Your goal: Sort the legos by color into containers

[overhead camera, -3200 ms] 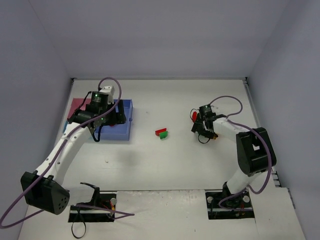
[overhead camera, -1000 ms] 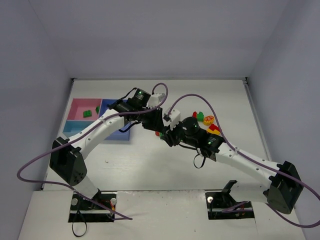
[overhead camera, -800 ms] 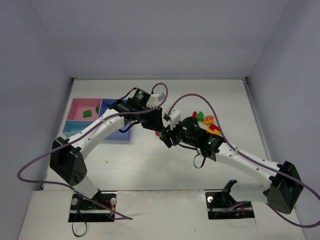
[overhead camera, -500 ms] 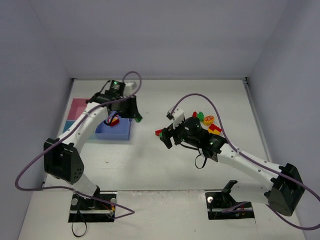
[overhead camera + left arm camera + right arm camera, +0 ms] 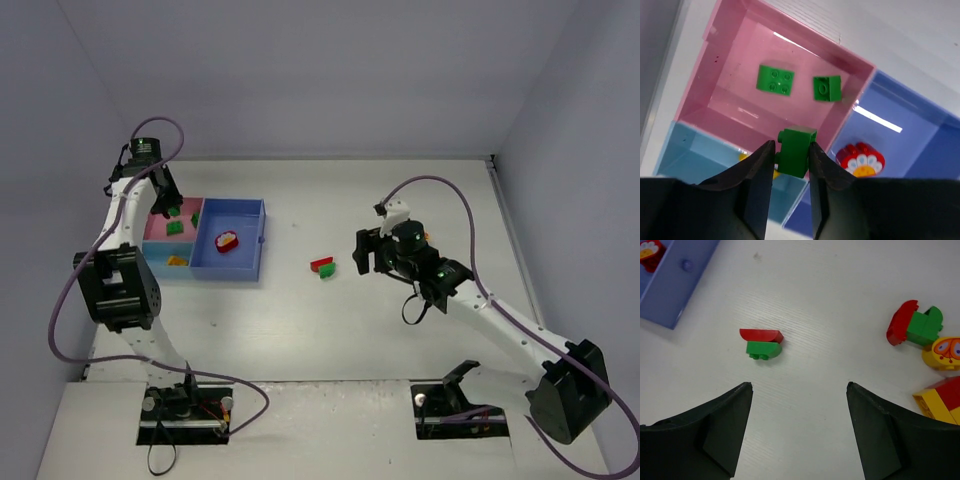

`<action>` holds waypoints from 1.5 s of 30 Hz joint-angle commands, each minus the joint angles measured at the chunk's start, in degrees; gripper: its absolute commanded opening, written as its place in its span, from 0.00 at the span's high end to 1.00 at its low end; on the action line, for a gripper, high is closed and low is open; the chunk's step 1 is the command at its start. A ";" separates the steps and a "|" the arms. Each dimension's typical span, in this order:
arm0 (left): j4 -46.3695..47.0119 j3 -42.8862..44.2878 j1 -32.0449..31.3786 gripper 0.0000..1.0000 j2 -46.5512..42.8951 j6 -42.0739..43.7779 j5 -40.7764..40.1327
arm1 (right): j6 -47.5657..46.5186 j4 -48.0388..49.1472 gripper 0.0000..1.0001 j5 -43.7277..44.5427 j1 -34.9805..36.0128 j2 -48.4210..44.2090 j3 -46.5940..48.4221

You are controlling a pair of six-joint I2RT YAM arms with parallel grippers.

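L tool (image 5: 791, 150) was pinched on a green brick (image 5: 796, 159), hanging over the pink tray (image 5: 720, 70) at its wall w/ the light-blue tray (image 5: 690, 155); two green bricks (image 5: 775, 80) lay flat inside the pink tray; blue tray (image 5: 920, 145), joined to the pink tray's side, held a red flower brick (image 5: 860, 159); R tool (image 5: 799, 386) was spread wide & empty, well apart from the pink tray, over bare surface (image 5: 805, 285); red-on-green pair (image 5: 761, 342) sat on the surface, beyond the blue tray from the pink tray; red, green & yellow bricks (image 5: 900, 330) lay farther off from the pink tray.

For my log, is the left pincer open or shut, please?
Shut: the left pincer pinches a green brick between its fingers.
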 commanded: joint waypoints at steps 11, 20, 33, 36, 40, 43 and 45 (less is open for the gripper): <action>-0.97 9.65 0.95 0.41 8.66 -2.97 -2.88 | 7.31 -3.77 0.26 10.62 -10.04 3.35 6.30; 1.92 -0.97 -3.17 0.28 -6.01 -6.40 4.67 | 12.67 -5.35 0.22 9.65 -23.41 15.91 12.11; 1.75 -17.23 -25.85 0.28 -22.27 -5.09 7.23 | 20.23 -5.35 0.25 8.68 -30.72 34.20 18.87; 1.58 -20.31 -28.22 0.28 -23.94 -5.26 7.06 | 21.82 -5.09 0.26 7.64 -30.72 36.32 20.72; 1.14 -23.30 -29.55 0.28 -25.36 -5.52 7.58 | 22.70 -4.91 0.27 6.75 -30.72 38.61 21.78; 1.14 -25.24 -29.90 0.28 -26.15 -5.61 7.67 | 22.88 -4.74 0.28 6.66 -30.63 39.31 21.43; 1.05 -25.85 -30.08 0.28 -26.59 -5.61 7.76 | 23.14 -4.74 0.30 6.23 -30.63 39.49 20.64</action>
